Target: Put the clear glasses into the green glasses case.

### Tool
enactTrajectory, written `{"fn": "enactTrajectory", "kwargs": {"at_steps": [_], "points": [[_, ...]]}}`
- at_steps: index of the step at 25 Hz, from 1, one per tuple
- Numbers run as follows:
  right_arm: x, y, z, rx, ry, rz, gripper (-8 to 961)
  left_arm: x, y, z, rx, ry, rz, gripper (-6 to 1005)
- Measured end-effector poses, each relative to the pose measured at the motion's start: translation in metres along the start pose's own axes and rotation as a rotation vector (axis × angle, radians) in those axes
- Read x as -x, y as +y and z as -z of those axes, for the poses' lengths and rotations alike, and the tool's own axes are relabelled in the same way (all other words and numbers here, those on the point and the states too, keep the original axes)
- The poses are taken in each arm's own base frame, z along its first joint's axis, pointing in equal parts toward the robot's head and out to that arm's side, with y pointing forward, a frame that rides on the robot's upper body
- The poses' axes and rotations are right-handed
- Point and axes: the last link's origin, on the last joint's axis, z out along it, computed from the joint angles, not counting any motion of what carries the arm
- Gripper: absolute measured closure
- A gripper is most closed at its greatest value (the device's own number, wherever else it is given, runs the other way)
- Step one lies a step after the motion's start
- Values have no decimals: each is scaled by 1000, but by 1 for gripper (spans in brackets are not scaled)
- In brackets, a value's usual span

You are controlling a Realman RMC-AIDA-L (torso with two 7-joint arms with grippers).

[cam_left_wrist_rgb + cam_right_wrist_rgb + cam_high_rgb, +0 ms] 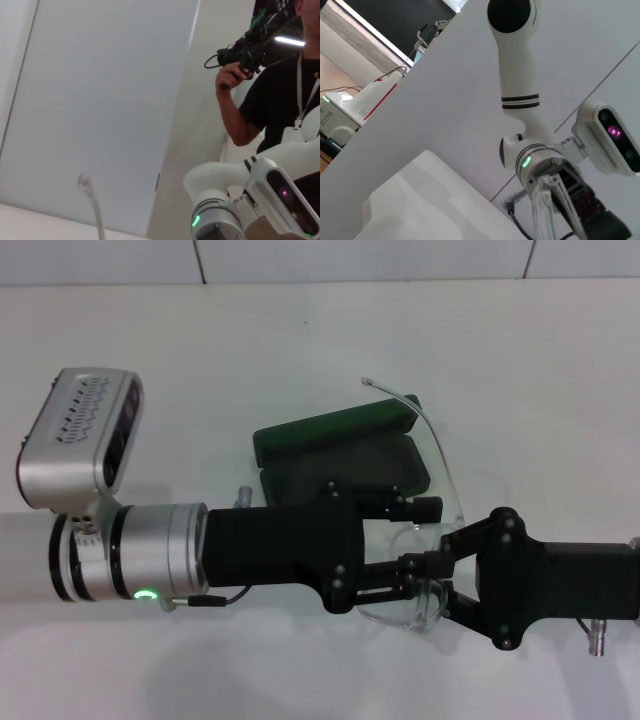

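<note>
Head view, left side: left arm reaches in across the white table (520, 360), silver wrist section with a green status light, camera housing above it. Left gripper (385, 545) sits at the near edge of the green glasses case (340, 455); its upper finger lies over the case's dark lining, its lower finger runs under the lens. Fingers look part open at the lens edge of the clear glasses (435, 540), though transparent plastic makes exact contact hard to confirm.

Centre: case is open, green lid tilted up toward the far side, dark tray facing up and not yet holding the glasses. One clear arm of the glasses arcs up past the far right corner of the case, tip free in the air.

Right side: right gripper (425, 575) comes in from the right, fingers pinched together on the lower part of the lens, meeting the left gripper's fingers almost tip to tip. So the glasses are held in the air by the right gripper alone, just at the near right of the case.

Right wrist view shows a clear strip of the glasses (550, 210) close to the left arm's wrist.

Risks, as judgement:
- only the right gripper on one thin slick lens; a bump from the left could twist or flex it, or let it slip out
- raised clear arm may catch the lid or case rim on lowering
- pushing on the tray could shift the light case
</note>
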Motion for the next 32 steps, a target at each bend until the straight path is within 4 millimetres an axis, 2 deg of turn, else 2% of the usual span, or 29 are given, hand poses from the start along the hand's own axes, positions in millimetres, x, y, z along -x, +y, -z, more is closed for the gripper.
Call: {"fn": "enactTrajectory", "kwargs": {"at_steps": [10, 15, 20, 23, 26, 32], "points": [[0, 0, 0, -2, 1, 1, 787, 0, 1, -1, 5, -2, 3, 472], [0, -1, 1, -4, 2, 1, 783, -8, 0, 6, -32, 81, 2, 472], [5, -7, 7, -33, -30, 5, 780, -13, -6, 36, -159, 158, -4, 472], [16, -12, 9, -33, -109, -2, 778, -4, -8, 55, -274, 162, -42, 471], [24, -17, 3, 9, -185, -46, 775, 6, -13, 60, -387, 150, -76, 471], [36, -14, -31, 210, -305, -169, 771, 13, -24, 38, -420, 98, -145, 471]]}}
